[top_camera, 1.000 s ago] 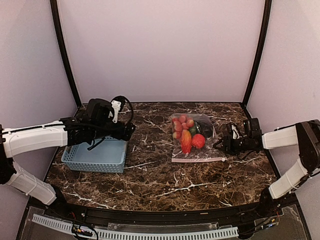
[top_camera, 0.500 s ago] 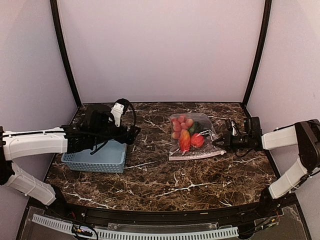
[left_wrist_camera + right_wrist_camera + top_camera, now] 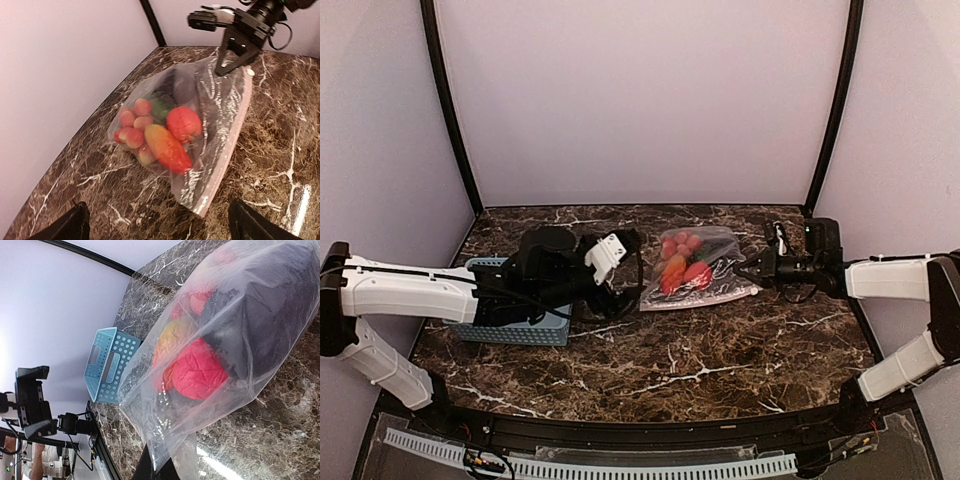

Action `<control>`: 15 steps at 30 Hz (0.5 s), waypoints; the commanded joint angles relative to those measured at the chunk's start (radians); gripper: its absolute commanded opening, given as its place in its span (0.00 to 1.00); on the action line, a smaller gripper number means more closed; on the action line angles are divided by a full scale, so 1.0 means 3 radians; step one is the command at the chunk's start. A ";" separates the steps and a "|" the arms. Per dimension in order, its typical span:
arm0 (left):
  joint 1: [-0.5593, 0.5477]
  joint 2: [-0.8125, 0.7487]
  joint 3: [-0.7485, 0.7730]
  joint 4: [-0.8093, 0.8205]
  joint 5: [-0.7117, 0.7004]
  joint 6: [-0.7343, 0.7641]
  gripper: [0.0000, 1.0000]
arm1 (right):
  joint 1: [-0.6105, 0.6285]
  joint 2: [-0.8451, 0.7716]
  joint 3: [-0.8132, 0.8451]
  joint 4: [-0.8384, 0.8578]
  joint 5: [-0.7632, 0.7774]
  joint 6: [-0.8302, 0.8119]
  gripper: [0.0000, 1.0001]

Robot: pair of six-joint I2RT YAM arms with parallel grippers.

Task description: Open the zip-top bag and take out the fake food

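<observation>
**Zip-top bag** (image 3: 720,290): clear, crinkled film with glare streaks; it lies on the table (image 3: 720,360) right of centre in the top view. A pale pinkish zip strip (image 3: 235,125) runs down its right-hand edge in the left wrist view; whether the strip is sealed cannot be told.

**Fake food** (image 3: 682,265): all inside the bag, bunched toward its left half in the top view. There is a cluster of smooth pinkish-red balls (image 3: 132,125); an elongated orange-red piece (image 3: 167,147); a rounded red piece (image 3: 184,124) with a wrinkled surface; a green piece (image 3: 161,107); and a dark, smooth purple piece (image 3: 270,315) pressed against the film.

**Right gripper** (image 3: 221,69): black, entering from the upper right of the left wrist view. It is clenched on the bag's film at the top corner beside the strip; the film rises tent-like to that pinch. In the right wrist view the plastic gathers into the dark fingers at the bottom edge.

**Left gripper** (image 3: 160,227): released, jaws wide apart. Its dark tips sit in the lower left and lower right corners of its own view, with only marble between them; the bag's near corner is just above that gap in the frame.

**Basket** (image 3: 510,328): light-blue plastic, rectangular, with walls perforated by round holes. It stands left of the bag in the top view, apart from it and partly covered by the left arm.

**Table**: glossy dark-brown marble pattern with white veins.
</observation>
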State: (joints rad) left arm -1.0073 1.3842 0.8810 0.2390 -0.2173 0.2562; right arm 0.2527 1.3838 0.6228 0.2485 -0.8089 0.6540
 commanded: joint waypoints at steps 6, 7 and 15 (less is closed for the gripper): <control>-0.0325 0.0684 0.0406 0.0336 0.0359 0.0993 0.87 | 0.0140 -0.0296 -0.0149 0.0356 -0.0040 0.0544 0.00; -0.0324 0.0754 0.0447 0.0360 0.0442 0.1032 0.87 | 0.0152 -0.0330 -0.0157 0.0337 -0.0026 0.0557 0.00; -0.0333 0.1128 0.0736 0.0225 0.0658 0.1451 0.77 | 0.0213 -0.0527 -0.0254 0.0302 0.0074 0.0730 0.00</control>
State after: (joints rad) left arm -1.1027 1.6894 1.0496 0.3202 -0.0772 0.5968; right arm 0.3038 1.2510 0.5674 0.2920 -0.8024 0.8314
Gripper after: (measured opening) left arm 0.794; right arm 0.004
